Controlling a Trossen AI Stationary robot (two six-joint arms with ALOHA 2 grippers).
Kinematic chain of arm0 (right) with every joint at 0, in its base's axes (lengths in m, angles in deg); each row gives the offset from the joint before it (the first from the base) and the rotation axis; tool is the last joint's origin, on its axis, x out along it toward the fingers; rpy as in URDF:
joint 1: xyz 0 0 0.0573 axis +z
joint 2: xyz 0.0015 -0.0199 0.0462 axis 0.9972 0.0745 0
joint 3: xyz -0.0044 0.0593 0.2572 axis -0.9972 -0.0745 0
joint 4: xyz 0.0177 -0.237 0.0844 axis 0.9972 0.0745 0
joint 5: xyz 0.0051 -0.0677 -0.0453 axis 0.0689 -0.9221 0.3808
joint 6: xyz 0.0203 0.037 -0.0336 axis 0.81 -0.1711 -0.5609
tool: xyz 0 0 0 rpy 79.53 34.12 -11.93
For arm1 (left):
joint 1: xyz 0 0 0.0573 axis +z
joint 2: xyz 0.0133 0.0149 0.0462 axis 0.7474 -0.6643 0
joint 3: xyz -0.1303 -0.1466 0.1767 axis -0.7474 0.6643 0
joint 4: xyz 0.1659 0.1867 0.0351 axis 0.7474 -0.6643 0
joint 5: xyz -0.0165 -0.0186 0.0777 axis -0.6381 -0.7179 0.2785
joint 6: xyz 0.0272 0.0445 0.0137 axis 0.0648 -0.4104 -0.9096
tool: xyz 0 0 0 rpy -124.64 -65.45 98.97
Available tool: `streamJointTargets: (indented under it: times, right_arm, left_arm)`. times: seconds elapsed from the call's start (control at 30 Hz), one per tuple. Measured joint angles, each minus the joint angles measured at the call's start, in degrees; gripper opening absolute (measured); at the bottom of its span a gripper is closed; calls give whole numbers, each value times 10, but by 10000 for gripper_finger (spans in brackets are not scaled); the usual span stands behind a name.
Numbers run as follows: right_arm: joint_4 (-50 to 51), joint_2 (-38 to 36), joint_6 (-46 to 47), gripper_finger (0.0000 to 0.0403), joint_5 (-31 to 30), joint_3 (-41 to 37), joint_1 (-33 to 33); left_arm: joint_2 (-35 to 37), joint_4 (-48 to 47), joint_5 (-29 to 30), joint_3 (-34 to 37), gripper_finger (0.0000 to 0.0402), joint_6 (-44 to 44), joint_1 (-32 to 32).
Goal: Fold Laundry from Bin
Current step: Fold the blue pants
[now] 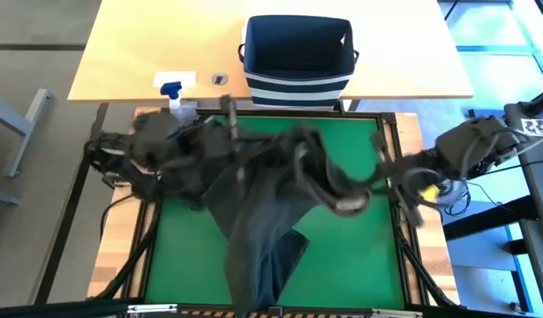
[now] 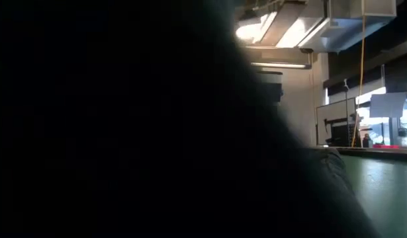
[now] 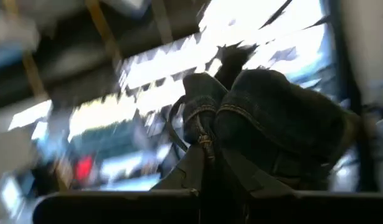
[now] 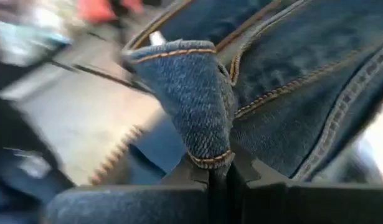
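Note:
One piece of laundry, a dark blue denim garment (image 1: 262,203) with orange stitching, is stretched above the green mat (image 1: 359,256) between my two grippers. My left gripper (image 1: 225,128) is shut on its left end, and my right gripper (image 1: 383,177) is shut on its right end. The rest of the garment hangs down toward the table's near edge (image 1: 253,291). It fills most of the low view as a dark mass (image 2: 124,132). The navy striped bin (image 1: 297,53) stands on the wooden table beyond the mat. My left gripper (image 3: 207,163) pinches a bunched, seamed edge of the denim (image 3: 207,140) between its two fingers. The cloth bulges up past the fingertips in several layers, and the garment's end is lifted off the mat. My right gripper (image 4: 219,177) pinches a folded, stitched edge of the denim (image 4: 210,155) between its two fingers. The fold stands up beyond the fingertips, more cloth spreads behind it, and this end is lifted clear of the mat.
A clear spray bottle with a blue nozzle (image 1: 174,93) and a small round object (image 1: 220,79) lie on the wooden table left of the bin. Bare green mat shows at the near right and near left (image 1: 178,256). A black frame rail (image 1: 396,203) edges the mat.

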Motion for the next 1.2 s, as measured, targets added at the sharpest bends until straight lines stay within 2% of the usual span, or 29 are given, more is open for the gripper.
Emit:
streamJointTargets:
  times: [0.13,0.23,0.33,0.47,0.6,0.73,0.87,1.0,1.2]
  right_arm:
    - [113,0,67,12,-125,-13,-28]
    - [169,2,121,9,-192,-59,-56]
    - [203,-3,166,9,-227,-125,-90]
    - [194,-36,208,10,-259,-238,-143]
    - [146,-73,235,9,-249,-369,-215]
    - [53,-126,242,9,-209,-495,-300]
    - [-49,-160,247,9,-156,-604,-388]
    - [-123,-173,250,9,-120,-686,-461]
    - [-214,-173,268,11,-88,-788,-547]
  left_arm:
    - [0,-71,3,31,21,106,65]
    - [0,-88,-29,79,21,157,111]
    - [-2,-87,-62,138,21,201,158]
    - [-3,-34,-143,226,21,249,219]
    - [-2,23,-221,318,21,287,275]
    - [-3,115,-297,407,21,316,328]
    - [-10,201,-340,477,21,340,375]
    - [-42,255,-395,509,21,368,412]
    - [-117,271,-411,510,21,365,441]
